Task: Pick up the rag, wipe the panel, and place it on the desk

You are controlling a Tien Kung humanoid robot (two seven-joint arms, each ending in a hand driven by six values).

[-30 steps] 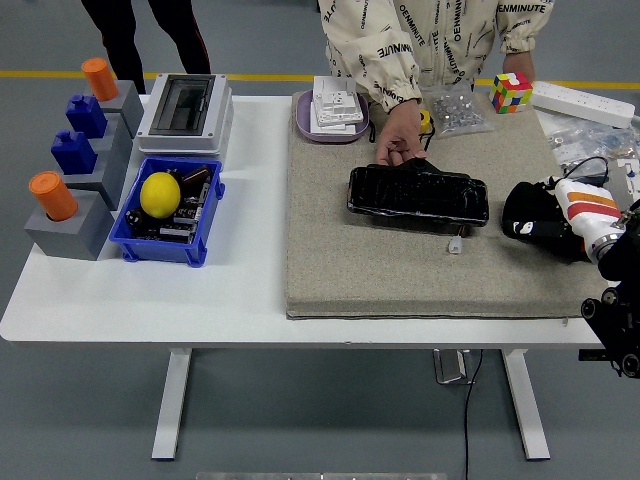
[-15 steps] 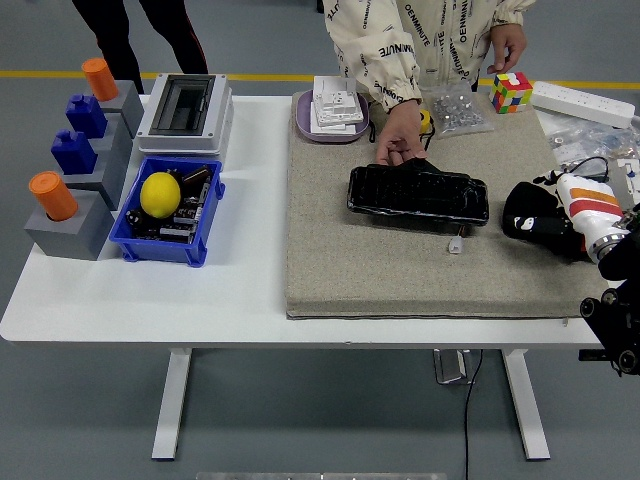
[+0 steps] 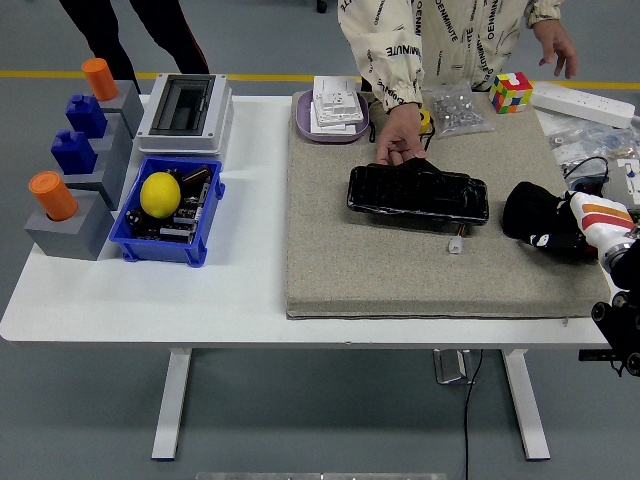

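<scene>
1. The white table (image 3: 250,290) carries everything in view.
2. A large beige mat (image 3: 400,270) covers the table's right half, reaching almost to the near edge.
3. A blue bin (image 3: 165,250) lies on the bare left half, just beside the mat-free centre.
4. Grey blocks (image 3: 75,225) with orange and blue pegs stand at the left edge.
5. A grey box (image 3: 185,105) with a dark window stands behind the bin.
6. A white power strip (image 3: 585,103) lies at the far right corner.

Lemon (image 3: 160,194) in blue bin (image 3: 150,248); Rubik's cube (image 3: 510,91) far right.
</scene>
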